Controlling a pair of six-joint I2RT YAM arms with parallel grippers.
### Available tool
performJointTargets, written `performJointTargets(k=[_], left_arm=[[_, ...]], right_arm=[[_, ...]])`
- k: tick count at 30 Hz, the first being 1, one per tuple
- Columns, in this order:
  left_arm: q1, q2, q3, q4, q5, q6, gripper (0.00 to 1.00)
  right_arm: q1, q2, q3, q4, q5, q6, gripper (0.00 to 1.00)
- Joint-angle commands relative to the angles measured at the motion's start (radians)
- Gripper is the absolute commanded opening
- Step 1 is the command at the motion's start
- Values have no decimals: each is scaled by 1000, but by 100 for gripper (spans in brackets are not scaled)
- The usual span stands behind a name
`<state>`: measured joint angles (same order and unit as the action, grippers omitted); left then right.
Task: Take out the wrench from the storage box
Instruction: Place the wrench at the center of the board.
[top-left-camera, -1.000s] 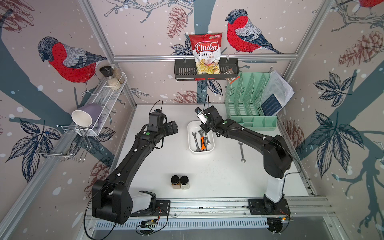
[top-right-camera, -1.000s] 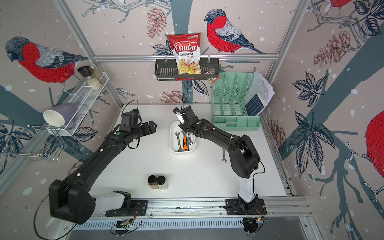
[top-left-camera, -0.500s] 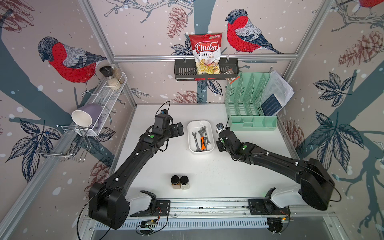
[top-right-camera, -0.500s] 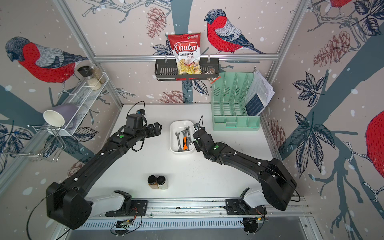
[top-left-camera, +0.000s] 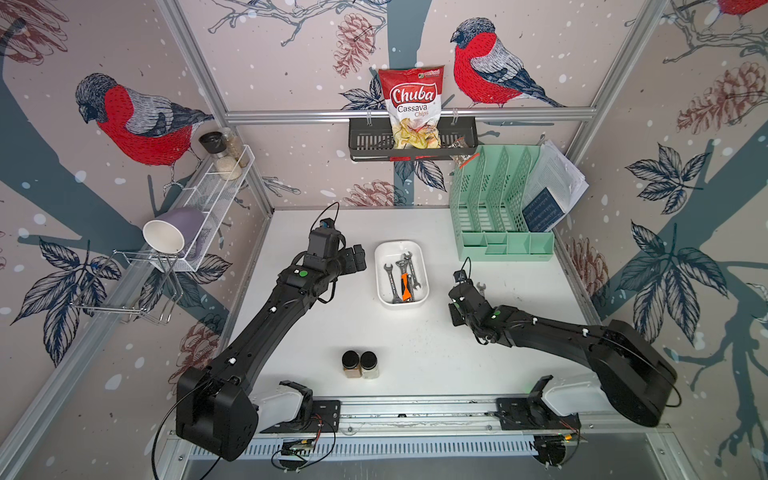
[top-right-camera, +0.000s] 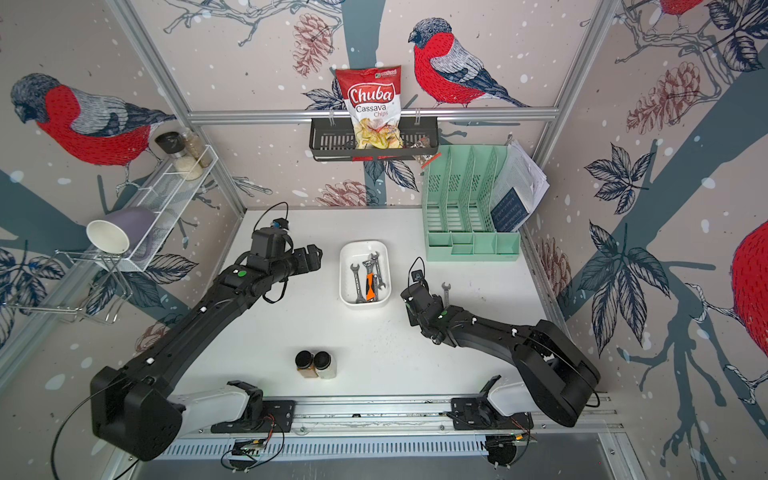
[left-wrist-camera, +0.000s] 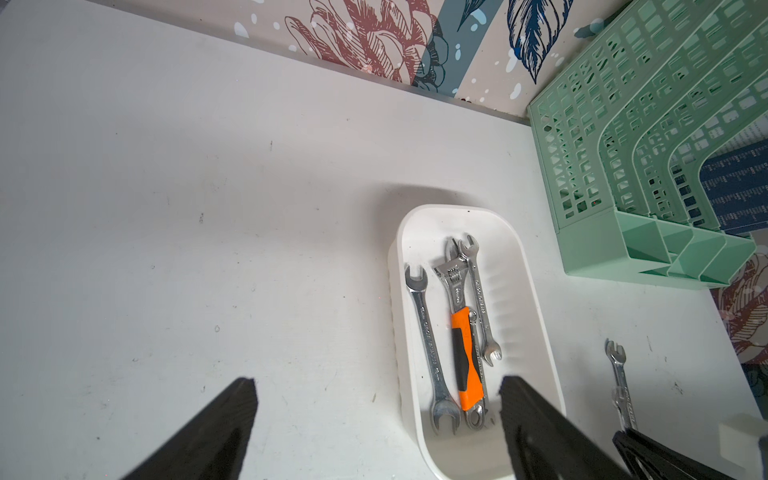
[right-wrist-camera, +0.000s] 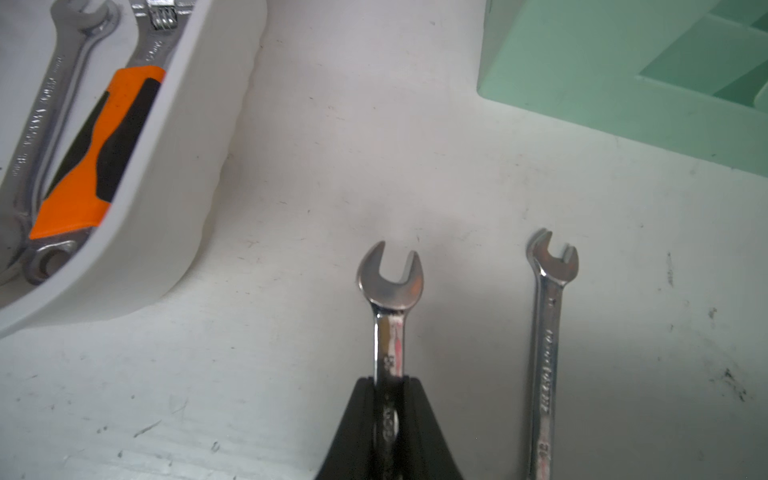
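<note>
While right gripper (right-wrist-camera: 390, 382) clamps a wrench (right-wrist-camera: 390, 282) at the scuffed white table (top-left-camera: 415, 345), we see left gripper (left-wrist-camera: 374, 382) spread wide, empty; bird-print walls (top-left-camera: 291, 62).

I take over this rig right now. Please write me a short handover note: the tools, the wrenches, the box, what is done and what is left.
Left tool: open, empty, beside the storage box.
Right tool: shut on a wrench, outside the box, over the table.
Done: another wrench already lies on the table, next to the held one.
Left: set the held wrench down; four more, among them the orange-handled wrench, lie in the box.
</note>
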<state>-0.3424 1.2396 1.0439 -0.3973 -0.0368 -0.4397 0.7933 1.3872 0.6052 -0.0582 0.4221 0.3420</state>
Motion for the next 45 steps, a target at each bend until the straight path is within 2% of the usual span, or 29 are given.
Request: performJointTargets(k=[1,6,17,23,30,36,40,45], left_arm=[[-1,2,5,3,-18,8,95],[0,3,2,3,-24,9,95],[-1,20,1,-2,-18,12,95],[0,23,-1,-7,-27,9,95],[0,25,-4,-3,-12,9,95],[0,21,-3,0,17,9,95],[-1,12,-5,6,32,9,95],[-2,3,-5,7,51,12,95]], right_arm=[[-19,10,-2,46,-20,38,2],[-42,27,2,26,-43,87,2],[-55,128,47,18,-31,97,2],[-62,170,97,-50,-10,98,4],[-59,188,131,-152,38,159,5],[-73,203,137,-156,1,180,8],[-72,195,177,-183,-16,176,13],[-96,192,191,-182,-82,198,33]])
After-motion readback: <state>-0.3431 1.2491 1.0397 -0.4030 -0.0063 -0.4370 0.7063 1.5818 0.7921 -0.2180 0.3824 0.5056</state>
